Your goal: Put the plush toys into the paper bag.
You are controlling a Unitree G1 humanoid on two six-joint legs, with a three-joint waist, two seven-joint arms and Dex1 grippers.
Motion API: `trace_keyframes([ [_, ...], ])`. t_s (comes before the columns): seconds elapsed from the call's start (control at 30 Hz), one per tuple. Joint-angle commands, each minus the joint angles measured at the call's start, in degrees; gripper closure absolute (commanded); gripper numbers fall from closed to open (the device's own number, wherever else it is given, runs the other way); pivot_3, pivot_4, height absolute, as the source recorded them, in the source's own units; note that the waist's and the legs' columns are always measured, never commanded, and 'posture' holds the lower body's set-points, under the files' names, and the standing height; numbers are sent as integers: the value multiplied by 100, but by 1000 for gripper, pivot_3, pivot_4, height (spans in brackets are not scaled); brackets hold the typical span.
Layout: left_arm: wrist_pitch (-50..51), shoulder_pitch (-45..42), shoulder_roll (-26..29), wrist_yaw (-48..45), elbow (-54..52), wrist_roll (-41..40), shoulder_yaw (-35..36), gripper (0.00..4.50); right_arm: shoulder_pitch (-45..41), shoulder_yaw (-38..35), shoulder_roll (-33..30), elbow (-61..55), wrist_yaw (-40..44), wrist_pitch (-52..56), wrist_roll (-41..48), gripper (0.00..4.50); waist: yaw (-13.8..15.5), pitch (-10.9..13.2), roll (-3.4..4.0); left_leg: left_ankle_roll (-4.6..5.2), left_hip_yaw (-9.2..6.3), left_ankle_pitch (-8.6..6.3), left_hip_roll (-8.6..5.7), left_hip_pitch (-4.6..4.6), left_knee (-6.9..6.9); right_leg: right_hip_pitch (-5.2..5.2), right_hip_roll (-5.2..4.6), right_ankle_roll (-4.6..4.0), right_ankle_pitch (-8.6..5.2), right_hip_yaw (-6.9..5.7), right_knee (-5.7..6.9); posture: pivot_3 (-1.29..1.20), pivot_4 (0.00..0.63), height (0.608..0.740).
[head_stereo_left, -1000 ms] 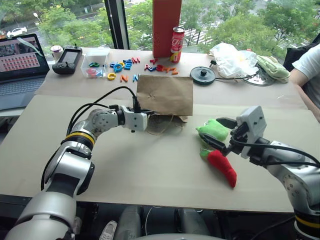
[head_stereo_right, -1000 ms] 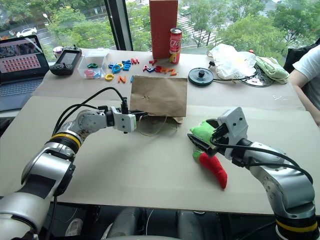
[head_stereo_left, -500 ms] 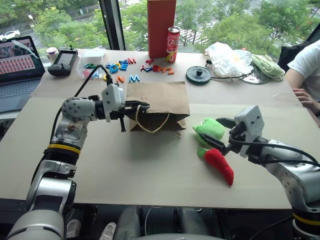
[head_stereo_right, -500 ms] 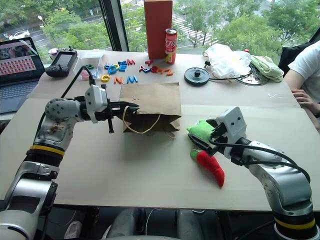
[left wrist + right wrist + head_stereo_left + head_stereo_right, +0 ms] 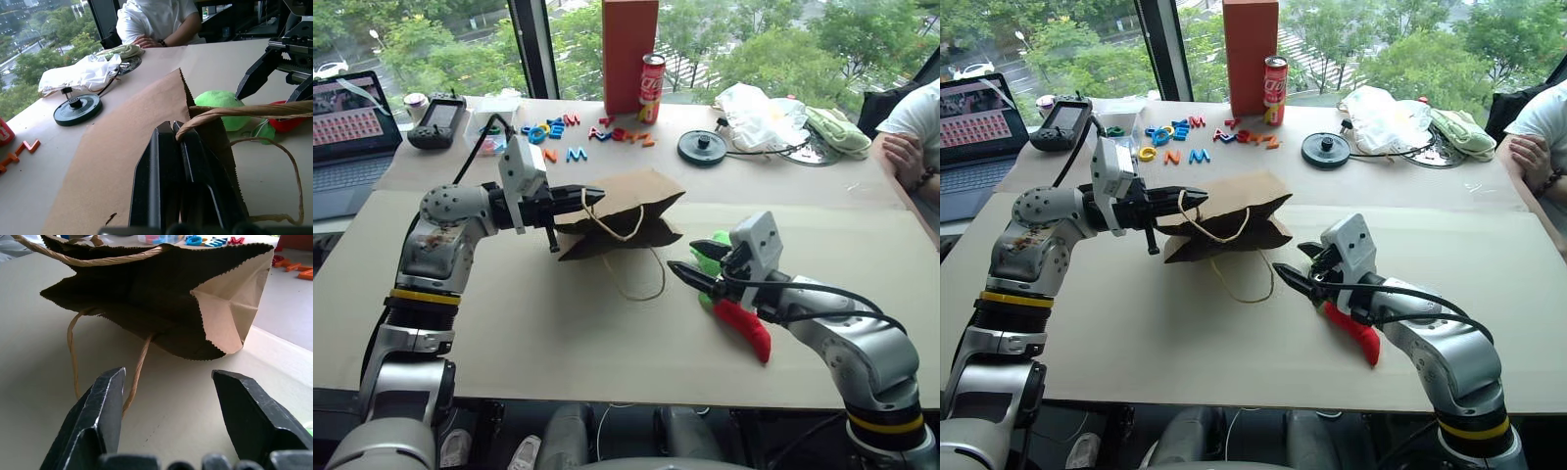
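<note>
- The left gripper is clamped shut on one twine handle of the paper bag, holding the upper edge up so the mouth gapes toward the near right.
- The bag lies on its side at mid-table; its second handle trails loose on the tabletop in front of it, and the right wrist view shows the inside dark and apparently empty.
- The right gripper hangs between the bag mouth and the toys, its fingers apart with nothing between them.
- The green plush and the red chili plush lie on the table just right of the bag, touching each other.
- Judged from this, the bag is readied, but neither toy is in; both are still to be picked up and placed.
</note>
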Motion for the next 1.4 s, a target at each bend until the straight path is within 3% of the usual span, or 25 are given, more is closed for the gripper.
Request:
trace_keyframes([
  [0.03, 35, -108, -65, 33, -203, 1, 114, 4431, -271, 288, 232, -281, -175, 140, 73, 2758, -1, 0, 0, 0, 0, 0, 0, 0, 0, 0, 0, 0, 0, 0, 0, 0, 150, 740],
  [0.2, 111, -161, -170, 77, -234, -16, 146, 4431, -879, 787, 910, 428, -656, 102, -408, 4408, -27, 0, 0, -2, 1, 1, 1, 0, 1, -5, 3, -2, 1, 8, 3, 0, 150, 740],
  [0.4, 196, -156, -215, 105, -344, -26, 170, 4431, -1432, 1166, 1583, 1683, -1082, -361, -1204, 4408, -13, 0, 0, -3, 5, 2, 0, -5, -2, -10, 4, -2, 1, 8, 4, 0, 150, 740],
  [0.7, 628, -294, -399, 488, -478, -231, 442, 4431, -1390, 1677, 1904, 2917, -1253, -687, -2172, 4408, -18, 0, 0, -3, 13, 2, 0, -10, -4, -14, 2, -2, 1, 8, 5, 0, 150, 740],
  [1.23, 1020, -333, -588, 825, -563, -385, 594, 4431, -1248, 1846, 1900, 3129, -1140, -521, -2788, 4408, -20, -1, 0, -5, 8, 4, 1, -5, -4, -10, 3, -2, 1, 9, 6, 0, 150, 740],
  [1.4, 1018, -257, -577, 835, -597, -332, 549, 4431, -1221, 1151, 2229, 2432, -1142, -373, -2343, 4408, -17, -1, 0, -6, 9, 4, 1, -7, -4, -12, 3, -2, 1, 9, 6, 0, 150, 740],
])
